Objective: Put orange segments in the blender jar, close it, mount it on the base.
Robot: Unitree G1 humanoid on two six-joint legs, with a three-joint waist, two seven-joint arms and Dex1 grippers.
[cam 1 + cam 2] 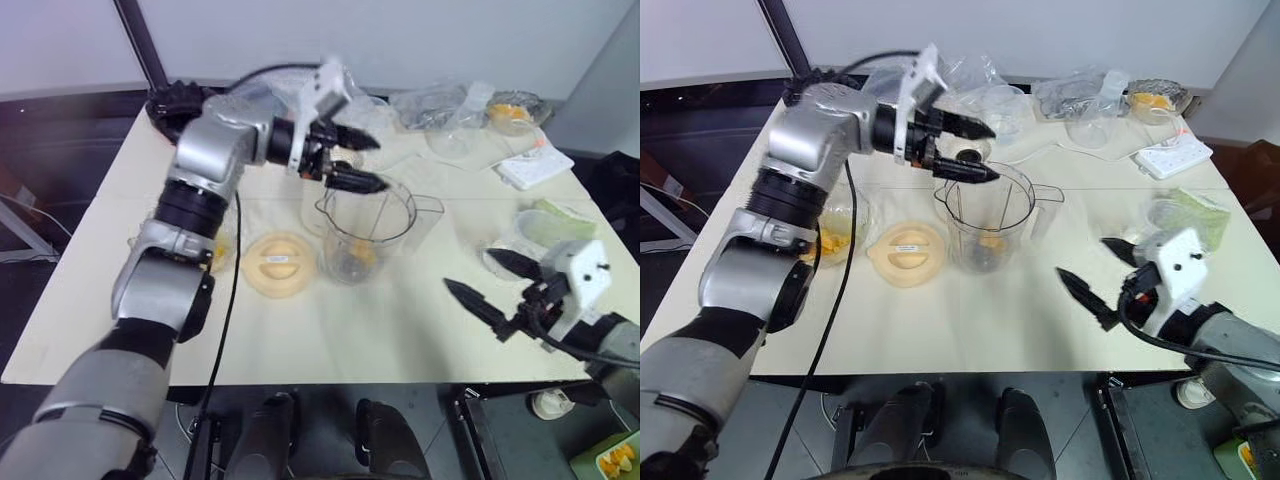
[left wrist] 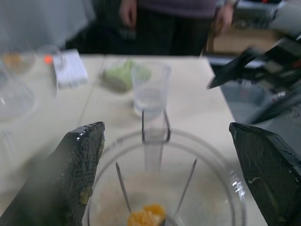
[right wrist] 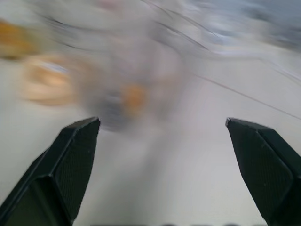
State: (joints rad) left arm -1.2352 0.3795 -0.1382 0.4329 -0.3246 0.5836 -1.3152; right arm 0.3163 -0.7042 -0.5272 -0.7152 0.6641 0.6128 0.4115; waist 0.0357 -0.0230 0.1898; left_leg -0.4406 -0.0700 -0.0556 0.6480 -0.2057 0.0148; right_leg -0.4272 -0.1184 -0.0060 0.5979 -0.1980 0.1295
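The clear blender jar (image 1: 366, 232) stands mid-table with an orange segment (image 1: 361, 256) lying at its bottom, also seen from above (image 2: 146, 217). My left gripper (image 1: 358, 161) hovers open just over the jar's rim, and its fingers (image 2: 80, 174) hold nothing. The cream-white base (image 1: 312, 205) stands right behind the jar, largely hidden by that gripper. More orange segments (image 1: 834, 241) lie in a clear bowl on the left. My right gripper (image 1: 492, 283) hangs open and empty above the table's front right, apart from the jar.
A cream round lid (image 1: 278, 262) lies left of the jar. A clear cup (image 2: 150, 89), a white power strip (image 1: 535, 165), plastic bags and a bowl of fruit (image 1: 512, 113) crowd the back right. A black ridged object (image 1: 180, 100) sits back left. A person (image 2: 174, 19) stands beyond the table.
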